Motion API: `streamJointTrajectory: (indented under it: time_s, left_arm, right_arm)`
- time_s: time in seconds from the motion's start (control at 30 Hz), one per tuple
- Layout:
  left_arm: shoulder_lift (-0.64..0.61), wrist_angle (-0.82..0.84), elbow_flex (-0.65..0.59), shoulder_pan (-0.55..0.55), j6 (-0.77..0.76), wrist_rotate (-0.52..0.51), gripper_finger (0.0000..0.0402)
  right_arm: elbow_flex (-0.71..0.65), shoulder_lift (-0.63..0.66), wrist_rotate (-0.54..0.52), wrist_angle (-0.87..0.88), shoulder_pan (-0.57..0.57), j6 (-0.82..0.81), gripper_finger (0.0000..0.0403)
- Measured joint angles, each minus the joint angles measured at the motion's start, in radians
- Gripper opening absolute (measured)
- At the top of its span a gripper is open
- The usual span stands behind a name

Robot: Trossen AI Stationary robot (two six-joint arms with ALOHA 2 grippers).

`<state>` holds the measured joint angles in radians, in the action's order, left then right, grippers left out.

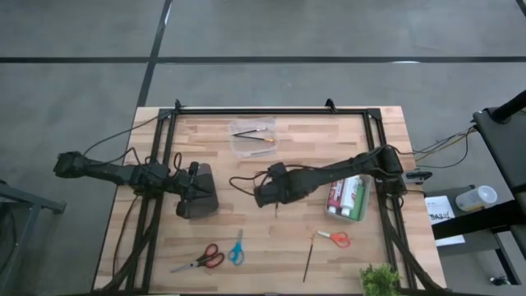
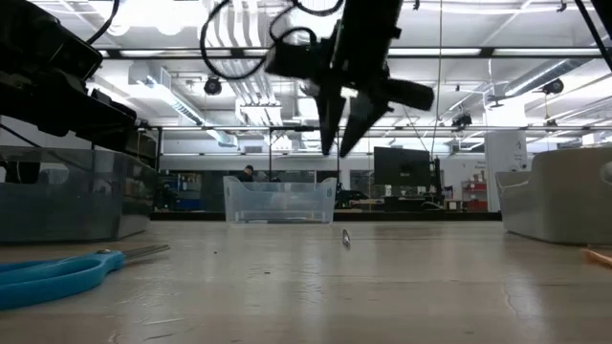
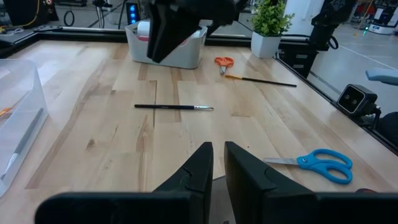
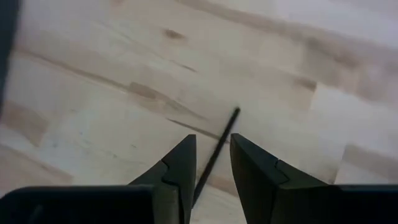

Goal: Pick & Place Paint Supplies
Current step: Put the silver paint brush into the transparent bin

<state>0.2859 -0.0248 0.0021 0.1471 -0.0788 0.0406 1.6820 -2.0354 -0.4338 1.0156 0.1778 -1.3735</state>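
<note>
Paintbrush [image 3: 174, 107] is lying flat on the bare wood in the middle of the bench, thin and dark with a pale tip, and we are hanging the right gripper [image 2: 339, 148] straight above it, well clear of the surface. Its fingers are standing narrowly apart with nothing in them, and the right wrist view is showing the handle running through the gap between them, so the line-up is looking good. We are judging this to be the approach for the pick. To do it well, we are wanting the fingers kept square across the handle, a straight, slow descent until the tips are just brushing the wood, and a close near the middle of the handle so that the brush is not tipping on the lift. A thing this thin can roll or slip out sideways. The clear tub [image 1: 253, 148] at the back of the bench, already holding brushes, is looking like the likely drop. The left gripper [image 3: 217, 165], narrow and empty, is waiting raised at the left side.
</note>
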Motion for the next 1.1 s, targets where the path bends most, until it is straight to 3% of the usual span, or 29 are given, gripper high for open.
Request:
streamJointTrajectory:
  time_s: [0.57,1.1]
  left_arm:
    - [0.000,0.000,0.000,0.000,0.000,0.000,0.0051]
    - [0.000,0.000,0.000,0.000,0.000,0.000,0.0051]
  right_arm:
    - [-0.154,-0.001,0.079,-0.156,-0.001,-0.118,0.0096]
    - [-0.159,-0.101,0.189,-0.196,-0.017,-0.088,0.0096]
